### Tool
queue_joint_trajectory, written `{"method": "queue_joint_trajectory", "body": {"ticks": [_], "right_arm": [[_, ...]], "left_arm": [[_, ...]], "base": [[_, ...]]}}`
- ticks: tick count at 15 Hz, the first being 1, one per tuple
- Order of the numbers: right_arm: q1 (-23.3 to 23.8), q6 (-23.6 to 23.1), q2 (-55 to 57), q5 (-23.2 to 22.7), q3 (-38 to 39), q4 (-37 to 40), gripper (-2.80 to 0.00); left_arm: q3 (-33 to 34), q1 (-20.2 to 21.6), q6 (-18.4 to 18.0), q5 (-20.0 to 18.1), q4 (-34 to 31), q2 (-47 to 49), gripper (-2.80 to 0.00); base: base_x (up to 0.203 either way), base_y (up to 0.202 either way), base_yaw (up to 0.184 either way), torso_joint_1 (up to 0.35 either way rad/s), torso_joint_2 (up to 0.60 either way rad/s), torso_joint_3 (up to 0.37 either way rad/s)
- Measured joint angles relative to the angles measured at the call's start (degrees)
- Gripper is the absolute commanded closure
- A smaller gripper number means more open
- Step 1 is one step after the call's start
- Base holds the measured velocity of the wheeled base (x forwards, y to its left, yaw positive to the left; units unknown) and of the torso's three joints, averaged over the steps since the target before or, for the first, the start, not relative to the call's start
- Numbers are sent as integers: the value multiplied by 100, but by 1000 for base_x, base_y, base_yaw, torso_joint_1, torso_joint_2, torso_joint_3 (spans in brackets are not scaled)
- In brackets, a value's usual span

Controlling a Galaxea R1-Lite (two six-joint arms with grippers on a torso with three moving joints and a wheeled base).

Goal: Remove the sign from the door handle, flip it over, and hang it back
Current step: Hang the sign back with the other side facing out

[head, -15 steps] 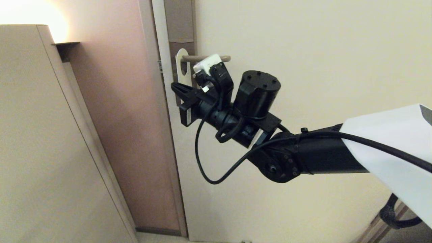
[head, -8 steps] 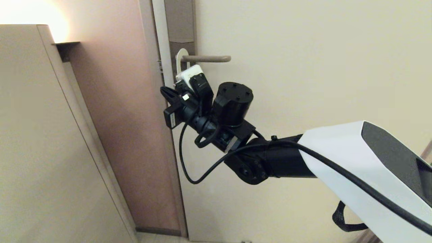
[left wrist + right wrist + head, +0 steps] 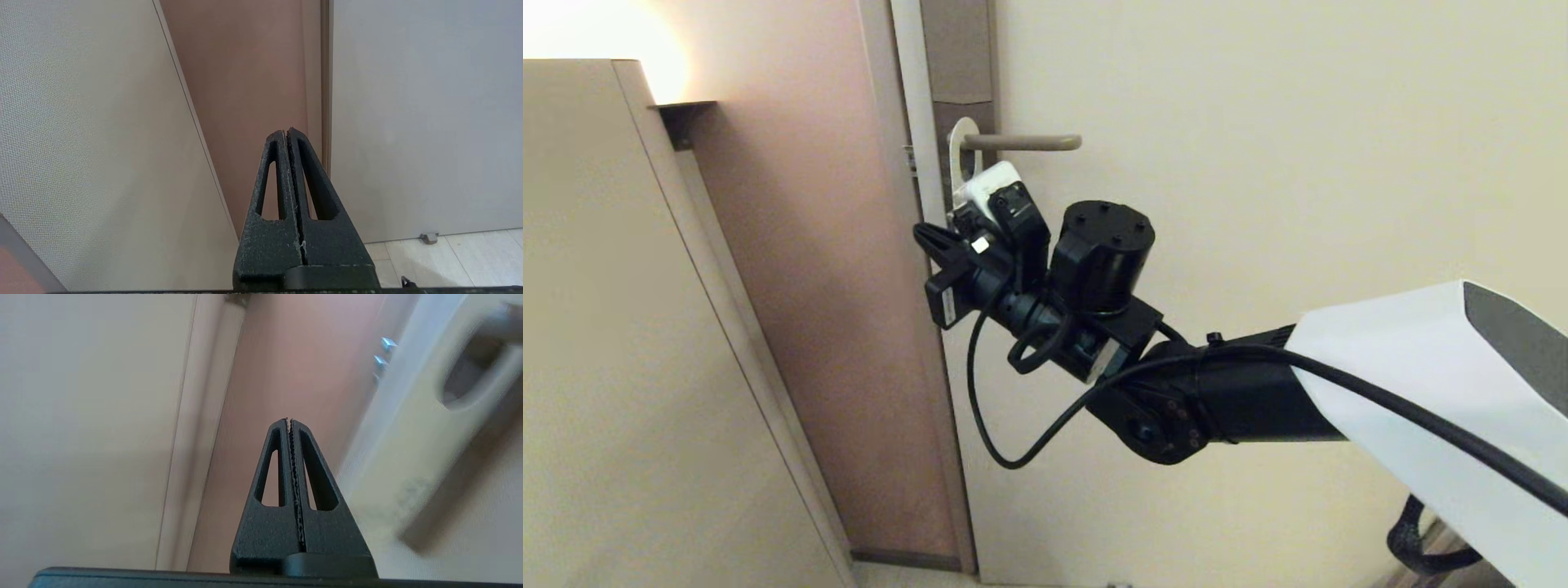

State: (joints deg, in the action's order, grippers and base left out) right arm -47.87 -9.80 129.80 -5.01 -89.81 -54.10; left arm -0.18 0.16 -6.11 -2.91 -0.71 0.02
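Head view: the right gripper (image 3: 929, 237), fingers pressed together and empty, hides most of the flat white sign (image 3: 956, 151) hung on the slim beige-bronze lever door handle (image 3: 1021, 143).

Most of the sign (image 3: 958, 151) is covered in the head view by the right arm's wrist, only its top loop is seen. In the right wrist view the sign (image 3: 412, 457) is blurred and its text cannot be read. The handle (image 3: 504, 322) is cut off there by the edge.
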Motion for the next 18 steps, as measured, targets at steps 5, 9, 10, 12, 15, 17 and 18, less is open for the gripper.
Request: {"method": "queue_joint_trajectory", "body": {"ticks": [5, 9, 10, 12, 15, 17, 18], "right_arm": [[259, -11, -401, 6, 595, 138, 0], [310, -20, -356, 13, 598, 153, 0], [314, -22, -324, 20, 581, 151, 0], [314, -28, -213, 41, 442, 131, 0], [332, -37, -1, 80, 37, 124, 0], [333, -49, 116, 83, -177, 124, 0], [333, -54, 162, 87, -251, 124, 0]], "left_arm": [[0, 0, -1, 2, 0, 0, 0], [0, 0, -1, 2, 0, 0, 0], [0, 0, -1, 2, 1, 0, 0], [0, 0, -1, 5, 2, 0, 0], [0, 0, -1, 5, 0, 0, 0], [0, 0, 5, 5, 2, 0, 0], [0, 0, 0, 2, 0, 0, 0]], "base": [[0, 0, 0, 0, 0, 0], [0, 0, 0, 0, 0, 0], [0, 0, 0, 0, 0, 0], [0, 0, 0, 0, 0, 0], [0, 0, 0, 0, 0, 0], [0, 0, 0, 0, 0, 0], [0, 0, 0, 0, 0, 0]]}}
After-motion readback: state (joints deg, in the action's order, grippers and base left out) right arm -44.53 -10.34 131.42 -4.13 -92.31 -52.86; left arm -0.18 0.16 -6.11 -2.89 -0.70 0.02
